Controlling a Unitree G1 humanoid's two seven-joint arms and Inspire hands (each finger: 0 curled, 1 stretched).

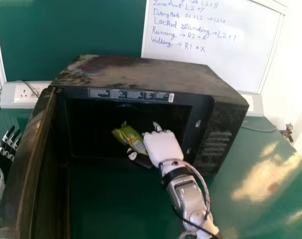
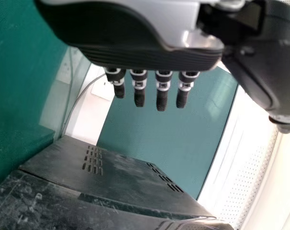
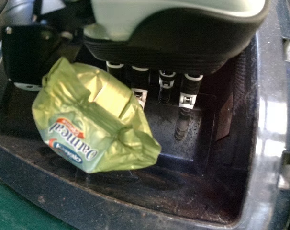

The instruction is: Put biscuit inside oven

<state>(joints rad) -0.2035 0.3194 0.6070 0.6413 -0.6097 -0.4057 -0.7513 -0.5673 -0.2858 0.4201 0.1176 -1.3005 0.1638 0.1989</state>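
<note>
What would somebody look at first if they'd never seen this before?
Probably the shiny green biscuit packet, pinched in the robot's white right hand at the black oven's opening. Next, maybe the oven door, wide open on the left, and the whiteboard with blue writing behind the oven.

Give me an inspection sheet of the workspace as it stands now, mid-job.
Surface: green table, bright glare patches on its right part.
Biscuit packet: green wrapper, crinkled, held at the oven's opening.
Oven: top scuffed, door open towards the left.
Clutter: one small object on the table's far right side, too small to identify.
Right hand: holding the packet.
Left hand: holds nothing, fingers straight, outside the open door.
Cables: a pale one along the right arm; another on the table right of the oven.
Surroundings: green panel and whiteboard with handwriting behind the oven.
</note>
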